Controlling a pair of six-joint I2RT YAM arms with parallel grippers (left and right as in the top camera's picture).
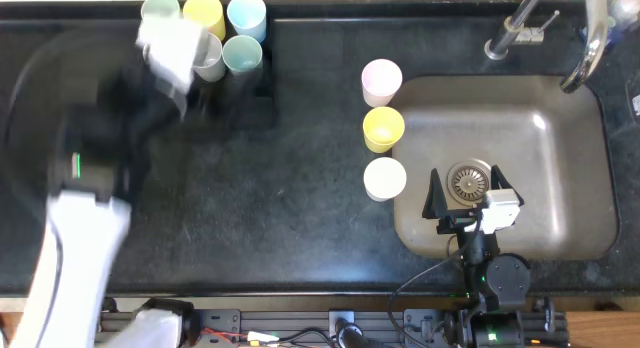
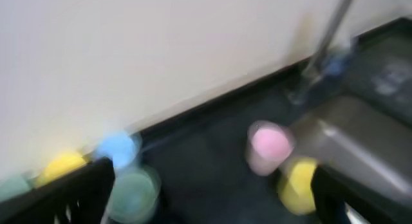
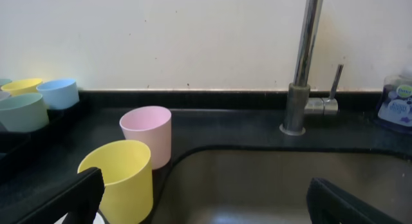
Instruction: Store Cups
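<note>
Dark stone surface, steel sink set into its right end, tap at the back edge behind the sink.

Three cups stand in a line on the surface along the sink's left rim, all upright with their mouths up. The pink cup is nearest the back edge, the yellow cup is just in front of it, and the white cup is nearest the front. They stand close together; whether they touch, cannot tell.

Cluster of cups toward the back left corner, hard against the back edge: a blue cup, a green cup, a second yellow cup and others packed beside them. From the right wrist view they sit on a dark raised rack.

Left arm reaches up the left side, its wrist over the cluster. Left end effector: jaws spread wide, nothing between them. The blue and green cups sit just off one finger.

Right end effector is high over the sink, above the drain, near the sink's left wall. Jaws spread wide, holding nothing. It faces the back wall, with the pink and yellow cups off to one side and a soap bottle beyond the tap.
</note>
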